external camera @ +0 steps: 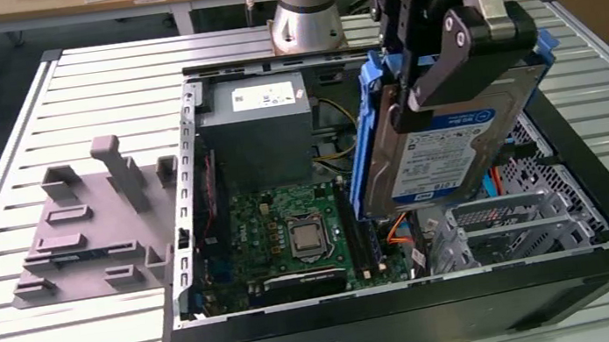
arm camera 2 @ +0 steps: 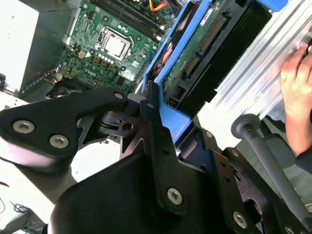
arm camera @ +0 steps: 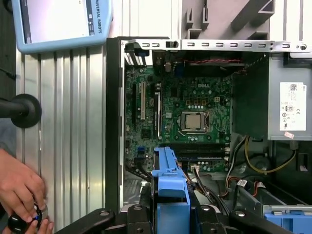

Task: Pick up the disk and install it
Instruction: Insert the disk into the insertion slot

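The disk [external camera: 434, 147], a silver-grey drive with a blue-and-white label in a blue carrier, hangs tilted on edge above the open computer case [external camera: 417, 306]. My gripper [external camera: 441, 87] is shut on its upper part, over the case's side toward the exterior view's right. In the second wrist view the disk's green circuit-board underside [arm camera 2: 195, 56] and blue carrier [arm camera 2: 171, 119] run out from between the black fingers [arm camera 2: 152, 114]. The first wrist view shows the carrier's blue edge [arm camera: 170, 187] over the case interior.
Inside the case are the grey power-supply box [external camera: 262, 115], the motherboard [external camera: 295, 230] and a metal drive cage [external camera: 523, 217]. A grey fixture [external camera: 93, 225] lies on the slatted table at the exterior view's left. A person's hand [arm camera: 19, 187] and a pendant [arm camera: 58, 22] are beside the case.
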Action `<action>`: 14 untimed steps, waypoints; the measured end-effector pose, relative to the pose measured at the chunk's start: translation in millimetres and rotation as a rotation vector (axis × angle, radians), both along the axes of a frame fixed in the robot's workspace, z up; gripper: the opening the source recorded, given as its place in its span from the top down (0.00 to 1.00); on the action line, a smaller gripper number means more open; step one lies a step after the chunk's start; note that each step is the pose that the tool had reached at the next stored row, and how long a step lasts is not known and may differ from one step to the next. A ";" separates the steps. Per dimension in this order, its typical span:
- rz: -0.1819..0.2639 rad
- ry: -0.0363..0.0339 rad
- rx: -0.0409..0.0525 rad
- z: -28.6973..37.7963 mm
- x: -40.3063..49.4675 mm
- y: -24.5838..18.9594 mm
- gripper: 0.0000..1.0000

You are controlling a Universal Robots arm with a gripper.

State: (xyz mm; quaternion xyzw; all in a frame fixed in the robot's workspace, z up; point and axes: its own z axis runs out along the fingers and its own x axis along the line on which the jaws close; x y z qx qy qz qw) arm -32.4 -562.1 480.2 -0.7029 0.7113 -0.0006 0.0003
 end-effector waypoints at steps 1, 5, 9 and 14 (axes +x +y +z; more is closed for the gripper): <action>0.000 0.0000 -0.0001 -0.4 2.1 -0.3 0.64; 0.000 0.0001 -0.0002 -2.1 12.9 -0.8 0.64; 0.000 0.0001 -0.0002 -2.7 17.6 -0.9 0.64; 0.000 0.0001 0.0000 -3.3 21.3 -0.8 0.64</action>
